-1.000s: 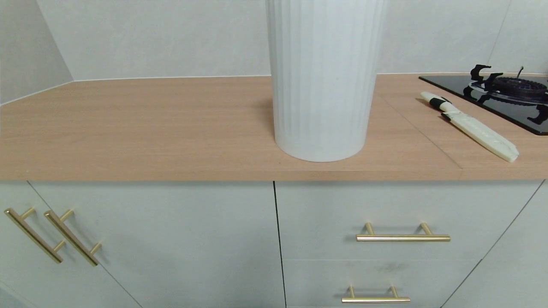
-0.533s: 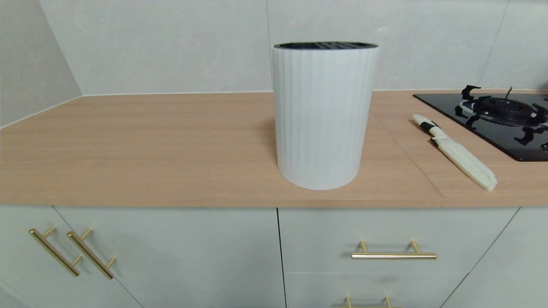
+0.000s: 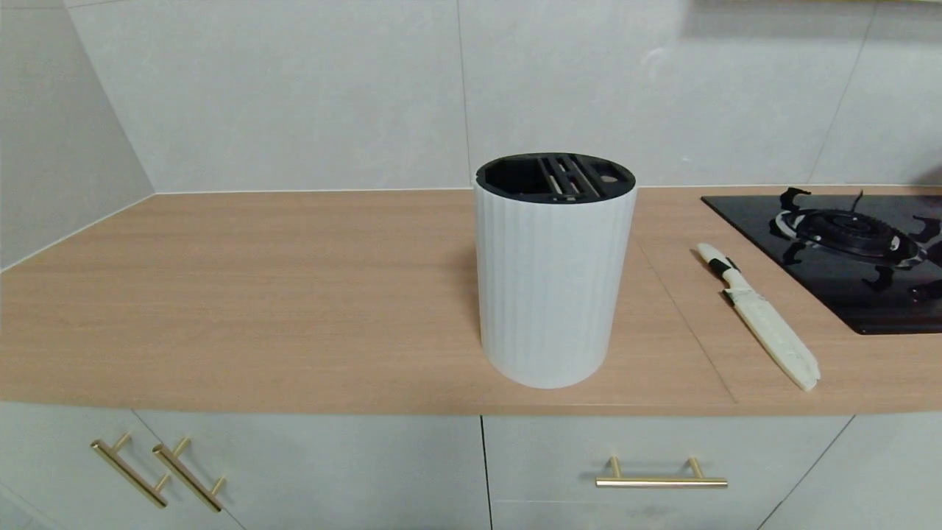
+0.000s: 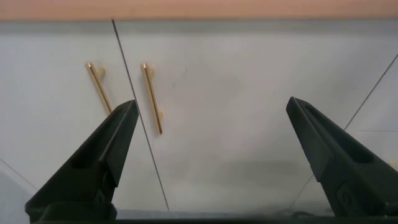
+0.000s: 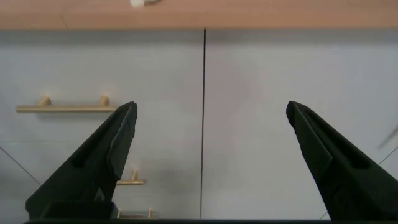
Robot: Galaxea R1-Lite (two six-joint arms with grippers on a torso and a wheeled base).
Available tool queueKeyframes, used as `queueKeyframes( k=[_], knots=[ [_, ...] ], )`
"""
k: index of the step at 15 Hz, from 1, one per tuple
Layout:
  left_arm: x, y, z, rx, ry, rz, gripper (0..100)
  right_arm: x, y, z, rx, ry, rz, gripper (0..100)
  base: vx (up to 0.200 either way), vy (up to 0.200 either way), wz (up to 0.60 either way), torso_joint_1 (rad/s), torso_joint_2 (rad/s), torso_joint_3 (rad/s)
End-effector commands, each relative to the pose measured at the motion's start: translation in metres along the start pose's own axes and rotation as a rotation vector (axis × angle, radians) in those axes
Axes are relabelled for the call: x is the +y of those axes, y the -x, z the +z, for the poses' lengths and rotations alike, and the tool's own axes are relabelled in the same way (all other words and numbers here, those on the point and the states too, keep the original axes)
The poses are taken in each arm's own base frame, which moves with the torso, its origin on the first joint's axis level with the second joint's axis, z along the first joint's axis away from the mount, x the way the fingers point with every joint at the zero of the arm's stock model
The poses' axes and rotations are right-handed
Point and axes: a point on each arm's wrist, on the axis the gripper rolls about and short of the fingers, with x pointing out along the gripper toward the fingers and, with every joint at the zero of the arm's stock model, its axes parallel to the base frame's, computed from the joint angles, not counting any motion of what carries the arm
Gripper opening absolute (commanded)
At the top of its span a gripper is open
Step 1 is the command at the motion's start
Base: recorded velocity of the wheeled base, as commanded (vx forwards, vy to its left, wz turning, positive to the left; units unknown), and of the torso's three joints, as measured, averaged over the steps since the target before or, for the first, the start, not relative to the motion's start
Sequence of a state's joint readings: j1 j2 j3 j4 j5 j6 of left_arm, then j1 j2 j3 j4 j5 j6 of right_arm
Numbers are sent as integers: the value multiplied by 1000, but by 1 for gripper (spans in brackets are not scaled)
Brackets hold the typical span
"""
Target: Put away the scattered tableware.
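White holder (image 3: 548, 294) on counter (image 3: 257, 294), knife (image 3: 758, 318) beside stove (image 3: 824, 265), left end effector (image 4: 211, 102) and right end effector (image 5: 211, 106) both wide

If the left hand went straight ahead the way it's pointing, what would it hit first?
Probably the white cabinet door below the countertop, just beside its gold handle. Nothing shows between it and the open left hand, though depth is unclear.
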State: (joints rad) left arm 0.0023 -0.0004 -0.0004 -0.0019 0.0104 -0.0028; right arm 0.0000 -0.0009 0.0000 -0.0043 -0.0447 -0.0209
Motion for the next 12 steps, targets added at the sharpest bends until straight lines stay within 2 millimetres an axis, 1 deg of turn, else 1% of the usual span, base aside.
queueKeyframes(
  k=[1,12],
  knots=[
    [0,0,0,1,0,1,100,0,0,0,0,1,0,100,0,0,0,227,-486,-276],
    [0,0,0,1,0,1,100,0,0,0,0,1,0,100,0,0,0,238,-514,-277]
  ],
)
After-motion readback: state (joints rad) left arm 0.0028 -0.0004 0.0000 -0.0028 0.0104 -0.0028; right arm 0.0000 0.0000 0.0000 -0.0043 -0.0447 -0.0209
